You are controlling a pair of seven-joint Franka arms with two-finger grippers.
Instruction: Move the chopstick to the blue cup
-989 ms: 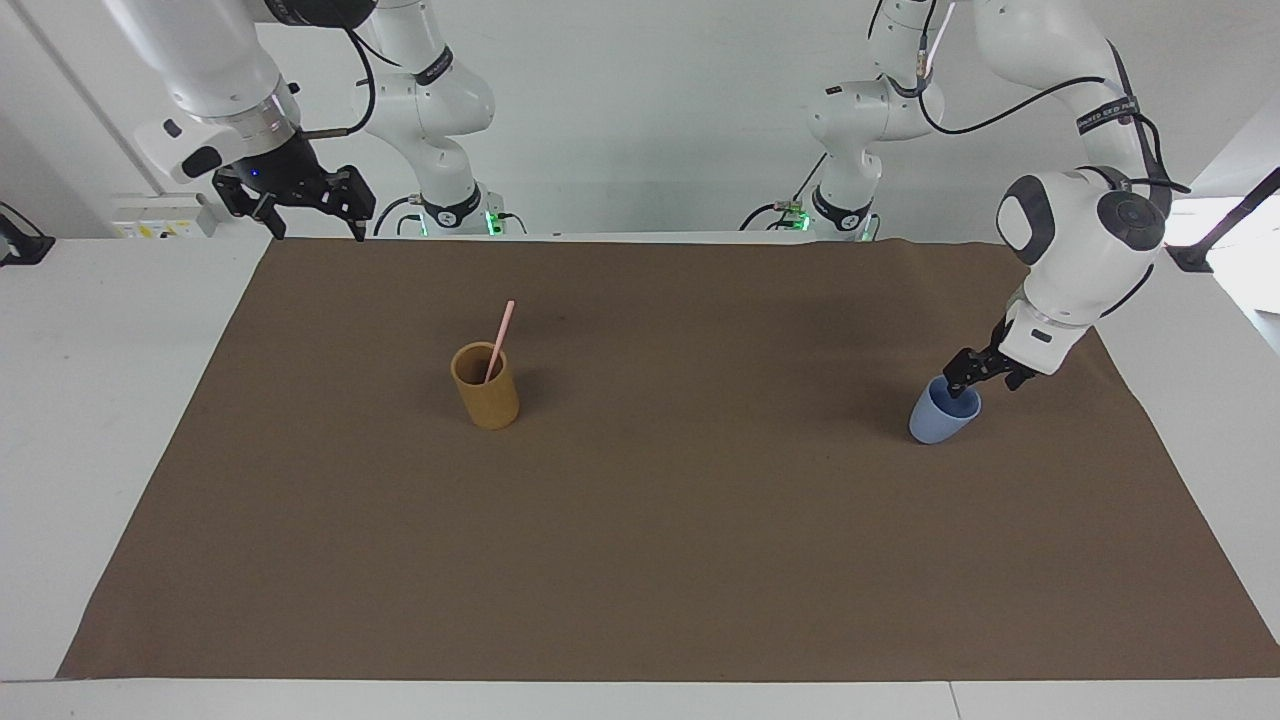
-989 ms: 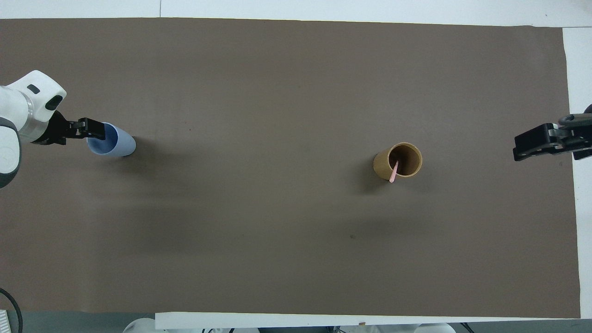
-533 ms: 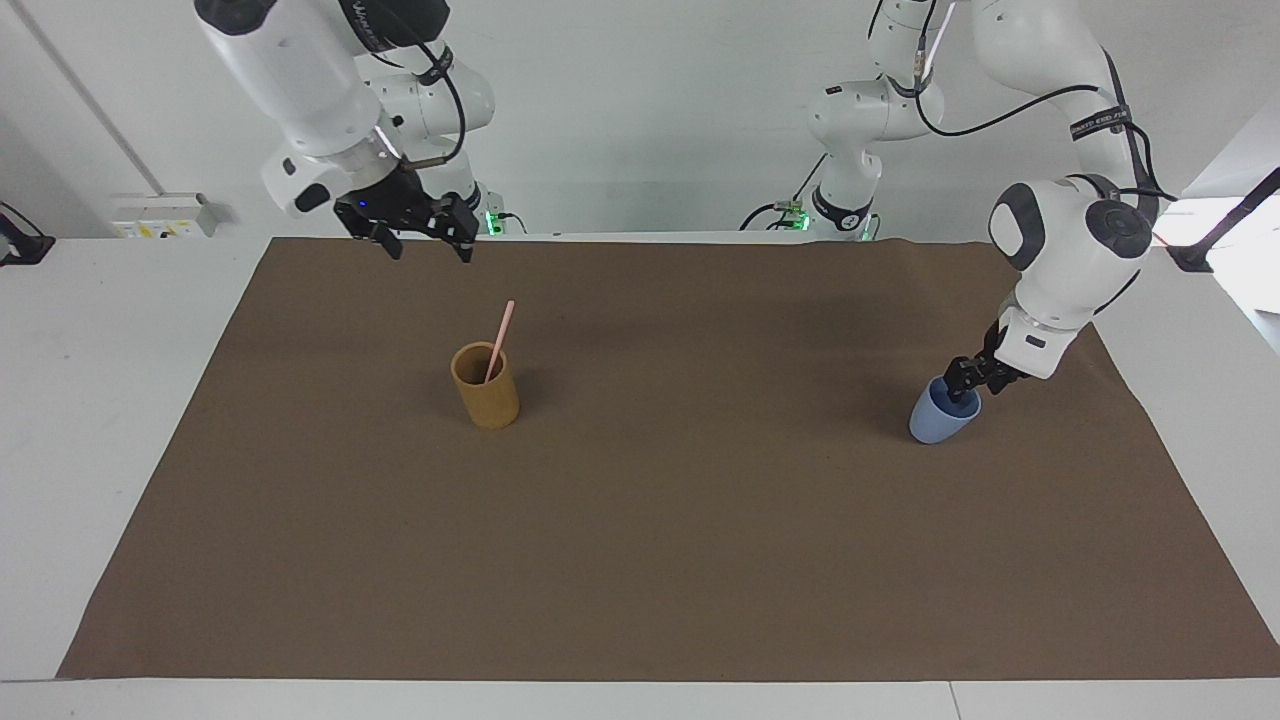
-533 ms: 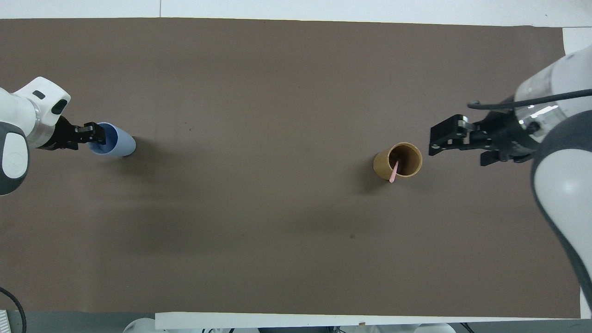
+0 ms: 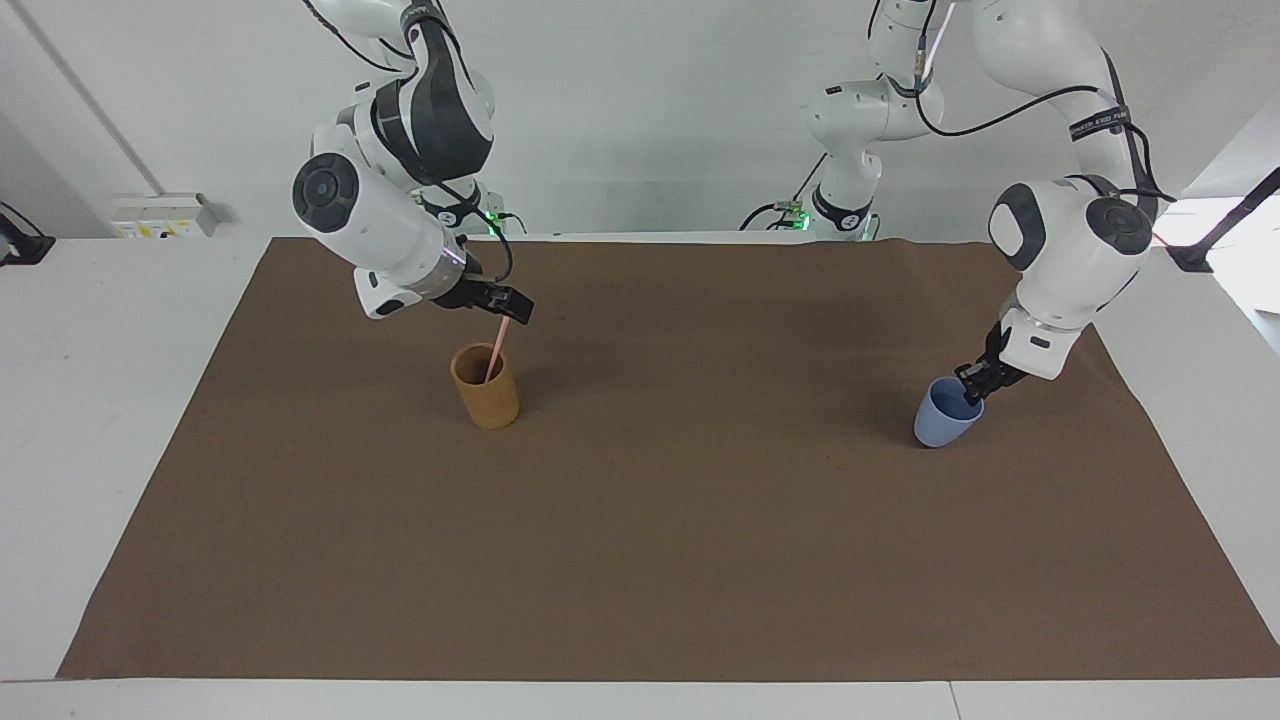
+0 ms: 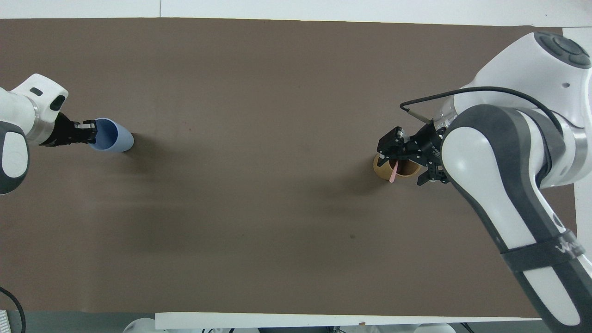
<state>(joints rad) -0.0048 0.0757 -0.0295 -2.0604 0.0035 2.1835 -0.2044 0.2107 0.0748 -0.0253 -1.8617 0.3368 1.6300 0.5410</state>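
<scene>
The pale pink chopstick (image 5: 493, 358) (image 6: 392, 174) leans inside a tan-orange cup (image 5: 490, 402) (image 6: 380, 170) standing toward the right arm's end of the table. My right gripper (image 5: 512, 310) (image 6: 401, 166) hangs over that cup at the chopstick's top end, open, and the stick's tip is hidden by it. The blue cup (image 5: 940, 422) (image 6: 115, 139) stands upright toward the left arm's end of the table. My left gripper (image 5: 972, 381) (image 6: 90, 133) is shut on its rim.
A brown cloth (image 5: 700, 500) covers most of the table, with white table margins around it. Nothing else lies between the two cups. The right arm's big white and grey links hang over the cloth beside the tan-orange cup.
The right arm swung in from the table's end and lowered its open gripper to the chopstick's top. The left gripper closed on the blue cup's rim, and the cup shifted slightly.
</scene>
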